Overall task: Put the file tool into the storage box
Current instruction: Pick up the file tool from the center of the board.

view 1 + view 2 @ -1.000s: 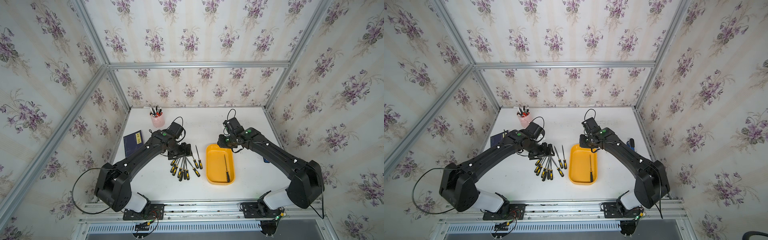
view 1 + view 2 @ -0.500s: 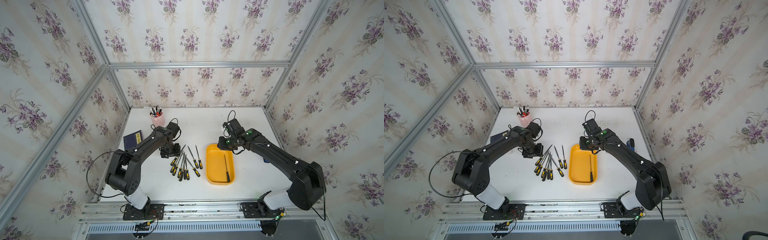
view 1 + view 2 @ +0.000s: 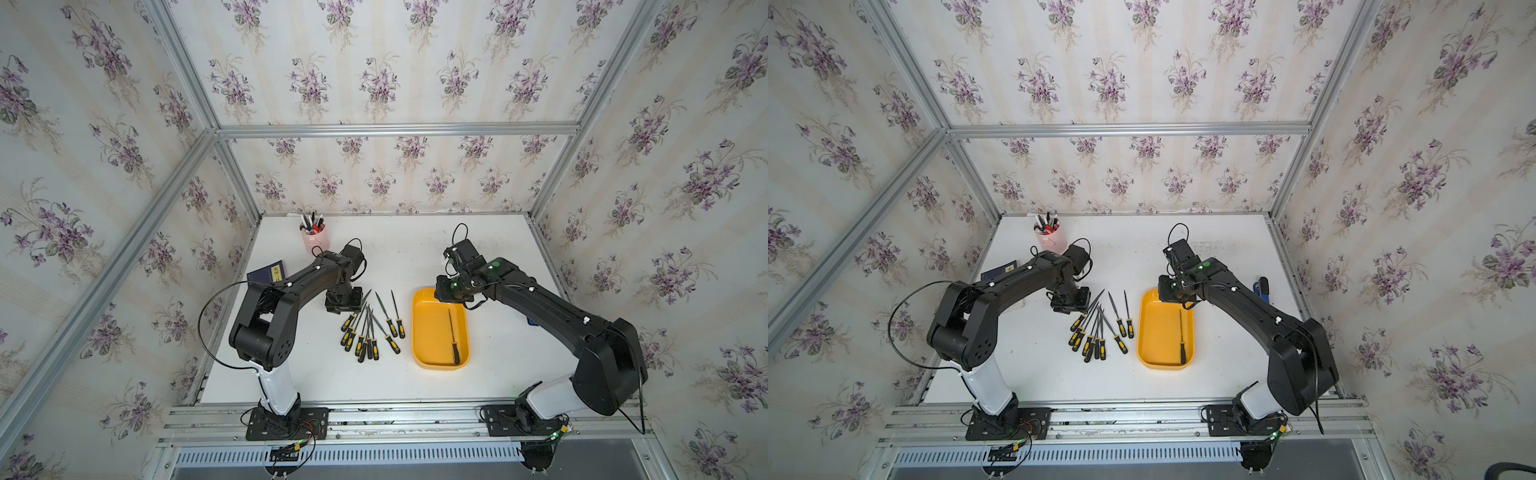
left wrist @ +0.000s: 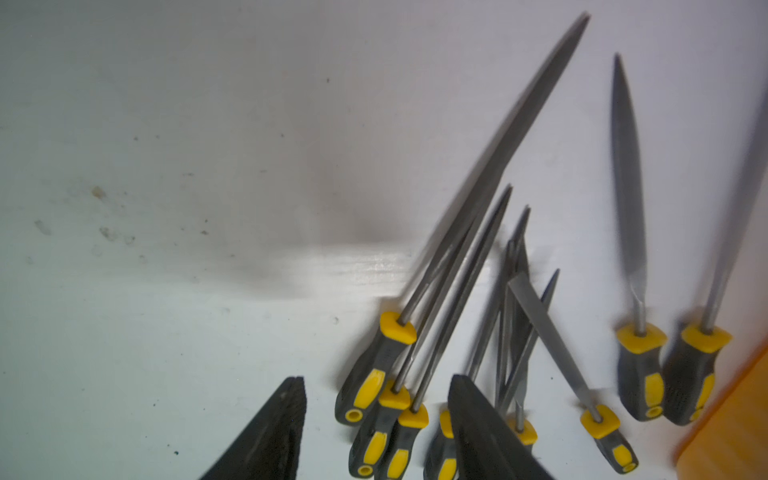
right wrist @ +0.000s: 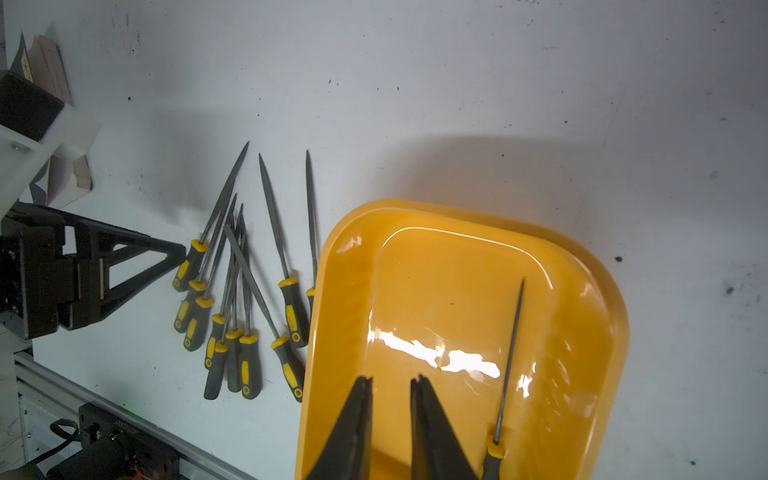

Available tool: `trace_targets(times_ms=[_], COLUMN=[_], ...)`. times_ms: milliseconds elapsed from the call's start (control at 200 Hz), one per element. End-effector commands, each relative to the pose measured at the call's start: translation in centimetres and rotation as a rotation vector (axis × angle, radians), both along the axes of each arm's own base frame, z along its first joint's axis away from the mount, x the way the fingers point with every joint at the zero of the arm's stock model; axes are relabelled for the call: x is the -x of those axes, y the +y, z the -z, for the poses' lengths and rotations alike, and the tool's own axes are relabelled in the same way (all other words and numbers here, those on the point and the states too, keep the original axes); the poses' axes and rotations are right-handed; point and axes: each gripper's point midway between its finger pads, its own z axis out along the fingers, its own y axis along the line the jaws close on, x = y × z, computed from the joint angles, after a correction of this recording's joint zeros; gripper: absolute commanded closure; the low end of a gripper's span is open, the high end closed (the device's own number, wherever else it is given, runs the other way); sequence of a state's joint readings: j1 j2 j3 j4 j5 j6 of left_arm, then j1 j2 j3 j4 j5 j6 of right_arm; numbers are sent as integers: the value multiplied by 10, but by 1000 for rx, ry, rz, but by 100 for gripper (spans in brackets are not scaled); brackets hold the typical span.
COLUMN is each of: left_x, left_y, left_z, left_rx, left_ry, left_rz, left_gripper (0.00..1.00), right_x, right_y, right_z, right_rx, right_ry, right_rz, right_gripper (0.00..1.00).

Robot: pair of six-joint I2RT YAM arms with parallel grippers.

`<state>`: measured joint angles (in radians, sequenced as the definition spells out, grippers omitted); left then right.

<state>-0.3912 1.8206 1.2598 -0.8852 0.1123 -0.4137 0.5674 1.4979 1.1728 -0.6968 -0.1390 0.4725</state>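
Note:
The storage box (image 3: 428, 332) (image 3: 1158, 332) (image 5: 436, 291) is a shallow orange-yellow tray right of the table's middle. One file tool (image 3: 453, 332) (image 3: 1182, 332) (image 5: 511, 353) lies in it. Several more files (image 3: 368, 328) (image 3: 1096, 328) (image 4: 457, 249) (image 5: 232, 291) with black and yellow handles lie fanned out to its left. My left gripper (image 3: 343, 301) (image 3: 1070, 300) (image 4: 376, 380) hangs at the pile's far left. It is open, with handles showing between its fingers and nothing gripped. My right gripper (image 3: 451, 291) (image 3: 1173, 291) (image 5: 390, 378) hovers over the box's far end with a narrow gap between its empty jaws.
A pink pen cup (image 3: 314, 239) stands at the back left. A dark blue booklet (image 3: 266, 272) lies by the left wall. A small blue object (image 3: 1262, 286) sits near the right wall. The metal rail (image 3: 374, 415) runs along the table's front edge.
The left arm has folded its elbow up and drawn its gripper a little left, with the jaws narrower than before. The right jaws have narrowed slightly and stayed over the box.

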Motion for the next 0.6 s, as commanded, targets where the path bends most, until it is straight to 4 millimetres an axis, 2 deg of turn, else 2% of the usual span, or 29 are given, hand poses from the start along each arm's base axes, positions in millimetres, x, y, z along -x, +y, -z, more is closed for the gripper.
trace_targets(times_ms=[0, 275, 550, 570, 599], left_x=[-10, -11, -19, -19, -19], left_y=[-4, -2, 2, 2, 4], left_z=[2, 18, 25, 25, 26], left_rx=[9, -20, -43, -44, -50], left_ry=[-19, 13, 14, 15, 18], left_rz=[40, 67, 66, 68, 70], left_gripper=[40, 42, 44, 48, 49], right_x=[-4, -5, -7, -7, -7], right_y=[1, 0, 1, 1, 1], right_z=[1, 6, 8, 8, 9], right_rx=[5, 16, 19, 18, 19], right_ry=[-11, -5, -1, 0, 2], right_rz=[4, 5, 8, 8, 8], right_gripper=[79, 80, 80, 80, 80])
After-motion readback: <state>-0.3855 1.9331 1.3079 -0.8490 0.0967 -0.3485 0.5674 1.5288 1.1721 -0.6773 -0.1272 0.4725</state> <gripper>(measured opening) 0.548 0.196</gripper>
